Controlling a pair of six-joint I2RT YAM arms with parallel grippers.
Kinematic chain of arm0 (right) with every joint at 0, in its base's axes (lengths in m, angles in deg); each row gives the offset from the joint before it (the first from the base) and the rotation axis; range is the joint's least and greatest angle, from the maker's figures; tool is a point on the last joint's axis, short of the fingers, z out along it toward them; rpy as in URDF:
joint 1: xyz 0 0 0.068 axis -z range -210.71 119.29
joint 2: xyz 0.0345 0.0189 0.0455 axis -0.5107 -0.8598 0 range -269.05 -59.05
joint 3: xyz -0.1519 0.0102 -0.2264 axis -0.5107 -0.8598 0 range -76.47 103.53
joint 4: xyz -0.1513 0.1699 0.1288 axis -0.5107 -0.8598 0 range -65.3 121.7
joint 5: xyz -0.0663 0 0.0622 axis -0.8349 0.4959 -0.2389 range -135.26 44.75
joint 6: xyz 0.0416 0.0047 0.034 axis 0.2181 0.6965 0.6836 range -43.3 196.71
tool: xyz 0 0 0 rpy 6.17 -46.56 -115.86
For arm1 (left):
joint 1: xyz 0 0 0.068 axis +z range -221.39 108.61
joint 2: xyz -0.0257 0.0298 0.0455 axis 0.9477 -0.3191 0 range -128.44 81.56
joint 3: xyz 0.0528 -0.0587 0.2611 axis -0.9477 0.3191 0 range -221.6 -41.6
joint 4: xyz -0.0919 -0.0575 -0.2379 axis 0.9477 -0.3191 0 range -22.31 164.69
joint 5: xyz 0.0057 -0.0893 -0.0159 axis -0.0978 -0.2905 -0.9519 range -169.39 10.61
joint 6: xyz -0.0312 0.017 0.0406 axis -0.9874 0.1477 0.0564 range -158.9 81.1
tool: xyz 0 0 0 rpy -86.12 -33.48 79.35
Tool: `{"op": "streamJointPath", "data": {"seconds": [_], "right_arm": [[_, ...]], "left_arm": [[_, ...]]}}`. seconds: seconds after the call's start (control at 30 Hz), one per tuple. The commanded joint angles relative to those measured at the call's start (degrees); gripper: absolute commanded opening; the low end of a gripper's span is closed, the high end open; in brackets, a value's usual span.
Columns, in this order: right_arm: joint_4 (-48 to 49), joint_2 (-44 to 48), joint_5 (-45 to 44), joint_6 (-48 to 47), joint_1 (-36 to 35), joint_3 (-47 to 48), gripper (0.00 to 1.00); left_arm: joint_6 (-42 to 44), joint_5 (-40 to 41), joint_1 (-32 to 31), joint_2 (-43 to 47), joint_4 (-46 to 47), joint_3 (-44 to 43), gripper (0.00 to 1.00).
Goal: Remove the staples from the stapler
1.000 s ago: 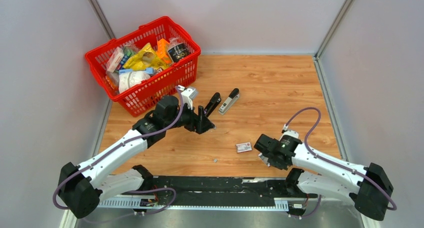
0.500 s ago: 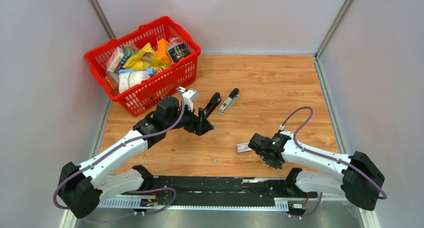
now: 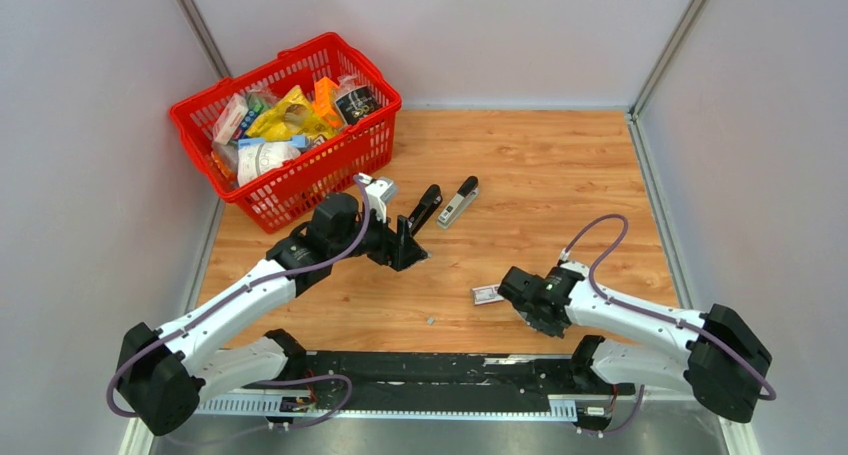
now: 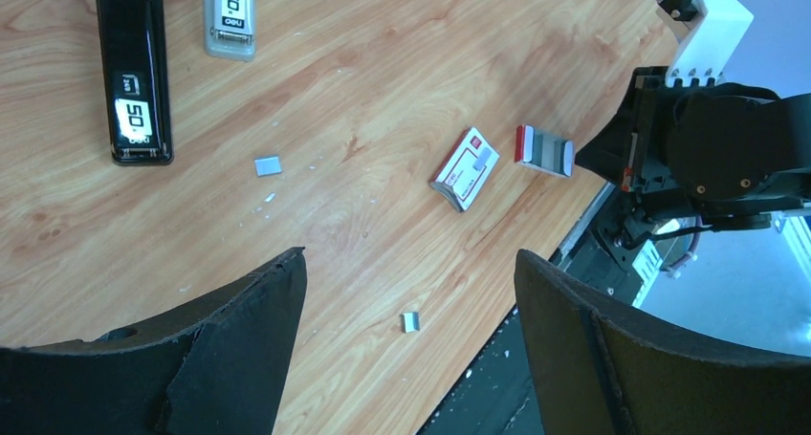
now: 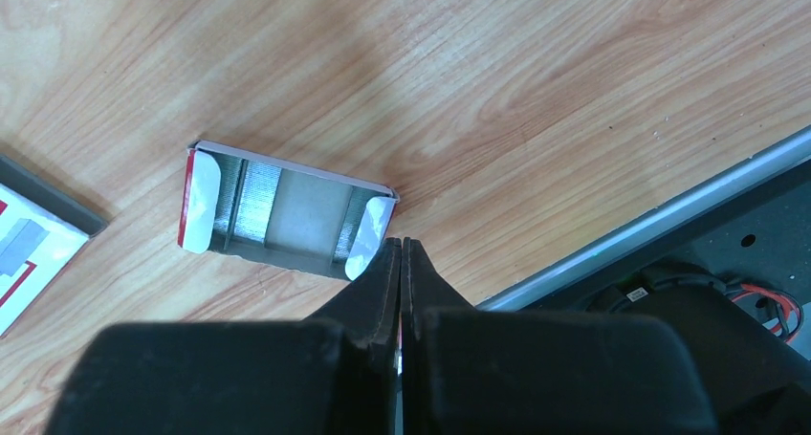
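Note:
Two staplers lie on the wooden table, a black one beside a silver one. Both show at the top left of the left wrist view, the black one and the silver one. Two tiny silvery staple bits lie loose on the wood, one near the staplers (image 4: 268,165) and one by the front edge (image 4: 409,321), which also shows from above (image 3: 430,320). My left gripper (image 3: 405,247) is open and empty above the table (image 4: 409,258). My right gripper (image 5: 402,246) is shut, its tip at the corner of an open white-and-red tray (image 5: 287,210).
A white-and-red box (image 3: 487,294) lies just left of the right gripper (image 3: 512,290); it also shows in the left wrist view (image 4: 466,167) with its tray (image 4: 545,150). A red basket (image 3: 290,125) full of goods stands at the back left. The table's metal front edge (image 5: 650,220) is close.
My right arm shifted slightly left towards the white-and-red box during the first half second, then held still. The left arm barely moved.

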Motion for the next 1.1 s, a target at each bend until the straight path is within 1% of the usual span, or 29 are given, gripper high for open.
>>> {"op": "streamJointPath", "data": {"seconds": [0.0, 0.33, 0.5, 0.8, 0.93, 1.07], "right_arm": [[-1.45, 1.39, -1.86, 2.16, 0.17, 1.08, 0.00], [0.74, -1.94, -0.63, 1.89, 0.26, 0.90, 0.00], [2.94, -3.53, -1.94, 1.55, 0.17, 0.81, 0.00], [6.19, -5.90, -4.93, -4.25, 4.03, 2.48, 0.00], [10.49, -5.81, -4.67, -8.03, 5.26, 2.84, 0.00], [13.75, -7.83, -3.44, -10.76, 5.27, 4.33, 0.00]], "left_arm": [[1.19, 0.15, 0.16, -0.23, 0.94, -0.43, 0.86], [1.54, 0.24, 0.16, -0.41, 0.24, -0.52, 0.86], [1.63, 0.59, 0.16, -0.41, -0.02, -0.61, 0.86], [1.46, 0.86, 0.16, -0.67, -0.11, -0.25, 0.86], [1.63, 1.29, 0.16, -0.59, -0.46, -0.17, 0.86], [1.54, 1.38, 0.16, -0.59, -0.64, -0.08, 0.86]]}}
